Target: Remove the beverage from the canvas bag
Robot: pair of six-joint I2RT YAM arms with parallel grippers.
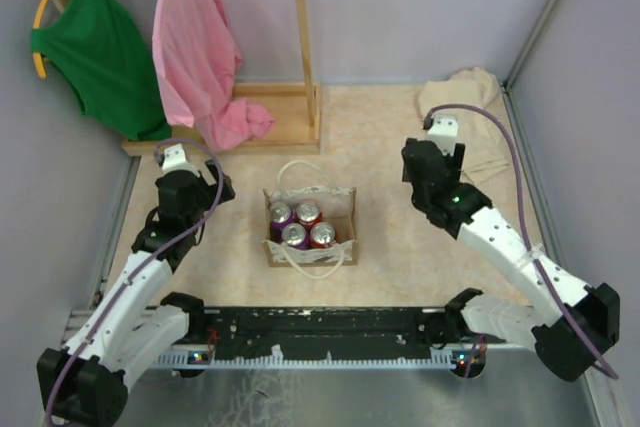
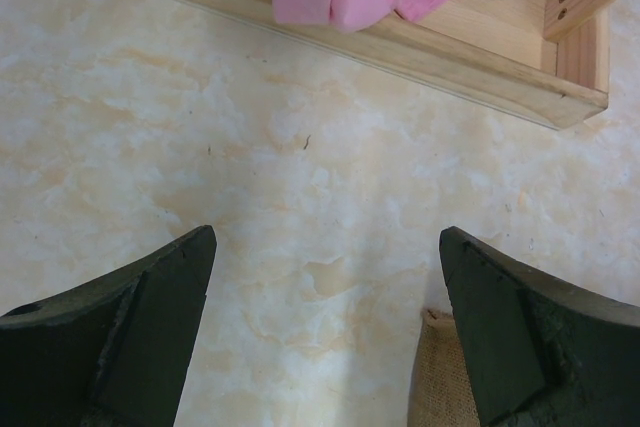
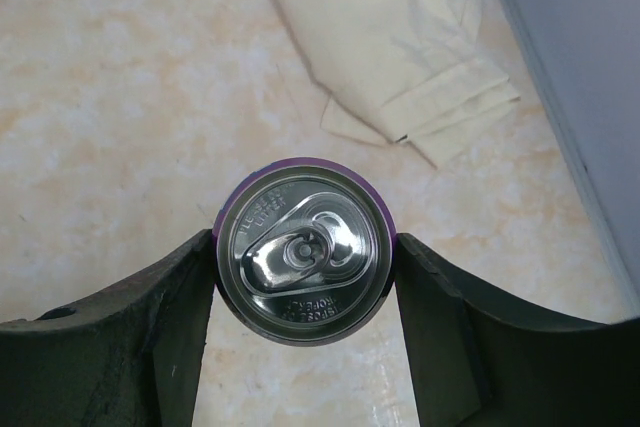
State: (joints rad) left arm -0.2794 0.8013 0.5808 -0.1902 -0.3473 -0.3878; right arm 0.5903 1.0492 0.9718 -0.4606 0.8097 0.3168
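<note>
The tan canvas bag [image 1: 345,209] with white rope handles stands at the table's middle and holds several cans, purple [image 1: 281,213] and red [image 1: 322,235]. My right gripper [image 1: 432,169] is to the right of the bag. In the right wrist view its jaws [image 3: 305,247] press on both sides of an upright purple can [image 3: 303,250], seen from above. I cannot tell whether the can rests on the table. My left gripper [image 1: 185,185] is open and empty, left of the bag. In the left wrist view [image 2: 327,242] a bag corner [image 2: 440,377] shows by the right finger.
A wooden rack base [image 1: 268,117] stands at the back with a pink shirt [image 1: 198,52] and a green shirt [image 1: 95,47] hanging over it. A beige cloth [image 1: 478,112] lies at the back right, also in the right wrist view [image 3: 390,37]. Walls close both sides.
</note>
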